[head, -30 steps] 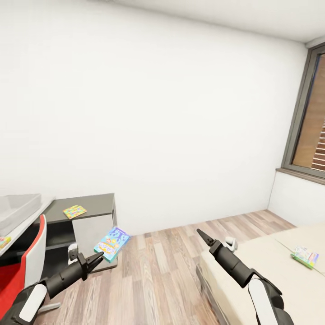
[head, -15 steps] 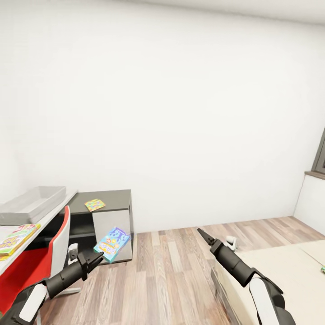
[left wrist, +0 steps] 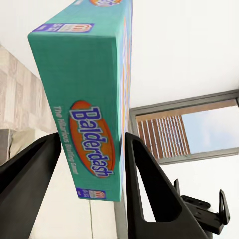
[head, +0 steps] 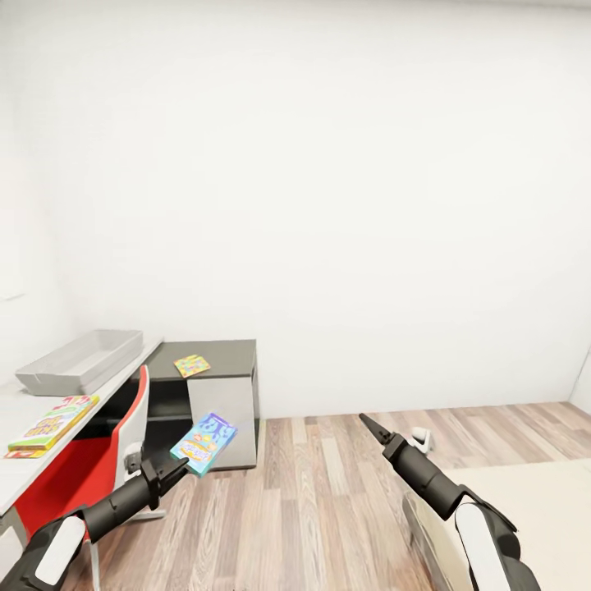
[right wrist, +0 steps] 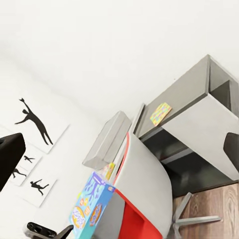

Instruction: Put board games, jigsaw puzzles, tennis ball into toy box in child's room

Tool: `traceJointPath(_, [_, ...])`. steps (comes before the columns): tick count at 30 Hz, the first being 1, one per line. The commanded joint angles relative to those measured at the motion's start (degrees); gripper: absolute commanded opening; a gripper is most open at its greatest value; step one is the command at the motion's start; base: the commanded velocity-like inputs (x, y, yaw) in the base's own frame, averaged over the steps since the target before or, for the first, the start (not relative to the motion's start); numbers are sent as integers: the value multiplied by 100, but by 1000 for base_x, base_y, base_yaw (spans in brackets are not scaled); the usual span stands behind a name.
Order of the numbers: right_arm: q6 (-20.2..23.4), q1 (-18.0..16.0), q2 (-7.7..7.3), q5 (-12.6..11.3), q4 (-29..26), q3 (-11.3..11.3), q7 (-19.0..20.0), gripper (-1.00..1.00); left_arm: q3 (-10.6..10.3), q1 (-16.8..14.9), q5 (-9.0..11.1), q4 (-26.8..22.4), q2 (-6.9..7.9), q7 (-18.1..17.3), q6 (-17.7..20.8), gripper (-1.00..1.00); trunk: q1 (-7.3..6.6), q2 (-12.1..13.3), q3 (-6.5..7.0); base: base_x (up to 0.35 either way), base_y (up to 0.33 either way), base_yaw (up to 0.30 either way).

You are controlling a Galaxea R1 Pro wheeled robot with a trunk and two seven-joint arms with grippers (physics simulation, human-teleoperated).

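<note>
Fingers of our left gripper (head: 175, 469) close on a light blue board game (head: 203, 443) — the wrist view shows its teal edge, printed "Balderdash" (left wrist: 92, 99), clamped between the two dark fingers (left wrist: 149, 189). We hold it tilted in the air in front of the red chair (head: 74, 468). Our right gripper (head: 367, 425) hangs over the wood floor (head: 328, 492) with its fingers spread wide open, holding nothing. At the left, the grey toy box (head: 82, 361) sits on the pale table (head: 16, 443), with a second board game (head: 53, 421) lying near it. A puzzle square (head: 191, 365) lies on the lower dark desk (head: 222, 361) — beside the table. A corner of the bed (head: 542, 509) shows at the lower right.
</note>
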Motion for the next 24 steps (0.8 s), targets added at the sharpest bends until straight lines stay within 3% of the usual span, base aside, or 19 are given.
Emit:
traceJointPath(1, [46,-3,6,-27,-1,-16,10,100,9,-4,6,5,0,-13,25,-100,2,-5,-12,5,0,127])
traceJointPath(13, [109,-3,-3,-31,-1,-16,10,100,8,-4,2,5,-6,1,22,-100,2,-5,-118,42,-32,111])
traceJointPath(24, [50,8,-3,-77,-1,-37,77,100,1,-4,-22,5,-7,28,22,-100,2,-5,-219,256,-12,80])
